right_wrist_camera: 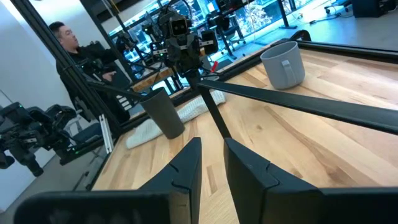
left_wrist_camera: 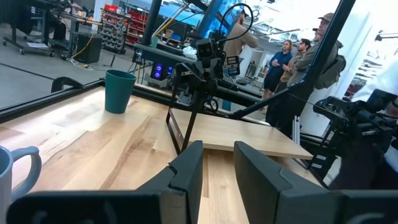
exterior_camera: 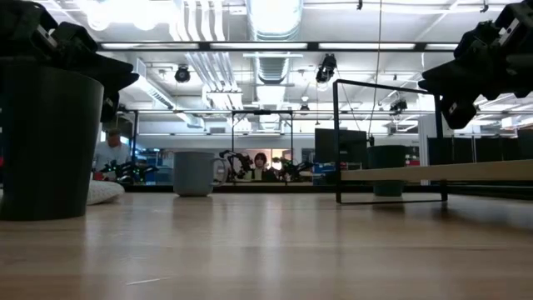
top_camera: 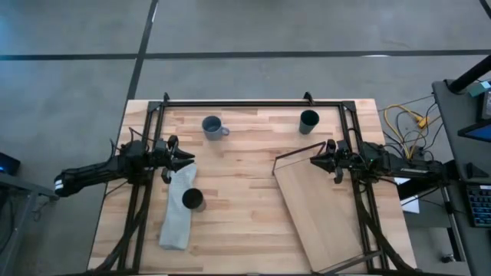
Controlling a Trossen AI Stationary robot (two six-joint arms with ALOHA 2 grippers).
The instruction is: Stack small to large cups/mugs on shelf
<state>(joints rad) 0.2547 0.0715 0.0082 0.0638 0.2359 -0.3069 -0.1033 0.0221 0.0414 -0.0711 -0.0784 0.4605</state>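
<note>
Both hands empty, fingers parted a little: left hand (top_camera: pixel 186 157) over the cloth (top_camera: pixel 176 207), right hand (top_camera: pixel 315 161) at the shelf's (top_camera: pixel 322 207) wire end. Mug (top_camera: pixel 212 126), teal cup (top_camera: pixel 308 119) and black cup (top_camera: pixel 192 200) stand scattered on the surface, none shelved. The black cup seems to sit just beside the cloth; a grasp there could tip it.

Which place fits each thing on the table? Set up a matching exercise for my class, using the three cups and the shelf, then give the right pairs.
Things:
1. mug
2. teal cup
3. black cup
4. shelf

Places, as seen from above:
A. just right of the grey cloth
B. far edge of the table, right of centre
C. lying at an angle on the table's right side
D. far edge of the table, left of centre

Right pairs: 1-D, 2-B, 3-A, 4-C
</note>
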